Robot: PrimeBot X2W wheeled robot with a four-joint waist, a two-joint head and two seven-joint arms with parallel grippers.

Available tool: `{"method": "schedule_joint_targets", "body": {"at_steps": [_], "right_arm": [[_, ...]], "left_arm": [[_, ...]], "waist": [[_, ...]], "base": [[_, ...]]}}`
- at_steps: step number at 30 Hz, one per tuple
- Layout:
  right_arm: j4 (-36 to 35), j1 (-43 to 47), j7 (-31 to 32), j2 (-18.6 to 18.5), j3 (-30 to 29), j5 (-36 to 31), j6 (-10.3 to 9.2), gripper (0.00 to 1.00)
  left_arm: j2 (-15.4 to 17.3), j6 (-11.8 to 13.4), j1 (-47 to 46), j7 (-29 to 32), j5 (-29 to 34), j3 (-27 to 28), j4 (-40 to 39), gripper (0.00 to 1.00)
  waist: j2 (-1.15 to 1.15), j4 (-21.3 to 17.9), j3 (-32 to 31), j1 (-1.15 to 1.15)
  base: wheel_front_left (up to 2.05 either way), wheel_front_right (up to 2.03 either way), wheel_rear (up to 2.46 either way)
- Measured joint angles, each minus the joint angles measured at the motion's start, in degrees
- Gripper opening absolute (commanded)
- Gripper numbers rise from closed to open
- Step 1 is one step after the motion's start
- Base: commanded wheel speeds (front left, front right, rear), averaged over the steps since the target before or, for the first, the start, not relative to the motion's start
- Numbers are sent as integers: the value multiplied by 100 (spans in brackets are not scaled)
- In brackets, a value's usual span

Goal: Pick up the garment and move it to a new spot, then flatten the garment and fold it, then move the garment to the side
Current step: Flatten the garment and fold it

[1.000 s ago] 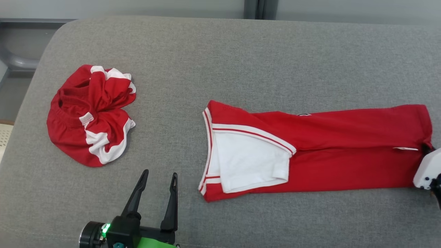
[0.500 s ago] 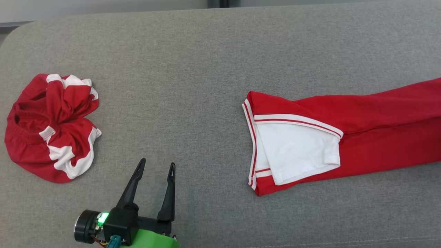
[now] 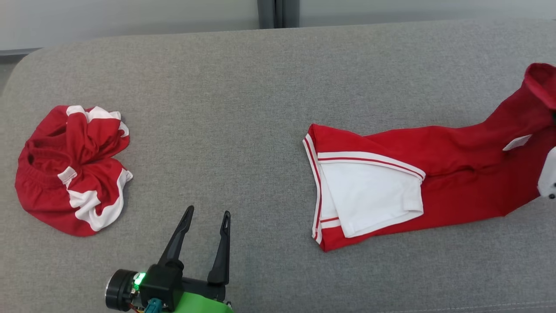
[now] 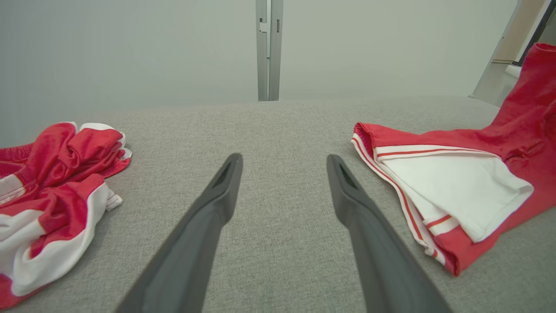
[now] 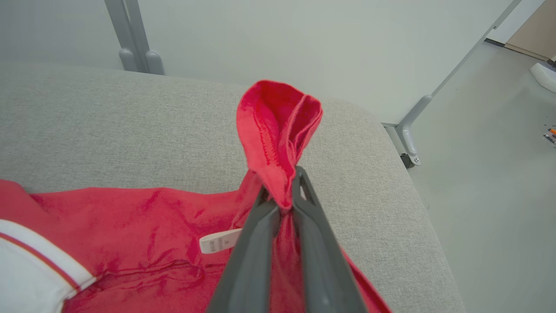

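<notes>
**Right pincer clamped on raised end of red garment**

Head view: the red garment (image 3: 434, 182) lies lengthwise toward the bench's (image 3: 260, 87) right edge. Its white panel and striped hem face the middle. Its right end is raised and cut by the frame. A pale casing (image 3: 548, 174) sits there, with whatever lies beyond it out of frame.

Right wrist view: the right gripper (image 5: 284, 191) has its fingers pressed together on a bunched red fold that stands above the tips. A white label (image 5: 219, 242) lies just beside them.

The left gripper (image 3: 207, 213) is near the front edge, fingers apart and holding nothing. Contact with the bench cannot be judged.

A crumpled red-and-white garment (image 3: 69, 174) lies by the left edge, partly cut off in the left wrist view.
</notes>
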Motion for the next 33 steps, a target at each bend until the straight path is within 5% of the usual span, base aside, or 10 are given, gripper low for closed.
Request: {"method": "schedule_joint_targets", "body": {"at_steps": [7,15,33], "right_arm": [[-1222,539,458,917,100,-304,0,0],[-1472,768,368,1730,568,-460,0,0],[-160,614,-761,2216,1378,-549,0,0]], "left_arm": [[0,69,2,0,-109,-181,55,100],[-1,71,1,0,-151,-287,121,100],[-1,49,-47,0,-241,-445,171,100]], "waist": [[0,244,-123,0],[0,561,-201,0],[0,731,-92,0]], "base": [[0,0,0],[0,0,0],[0,0,0]]}}
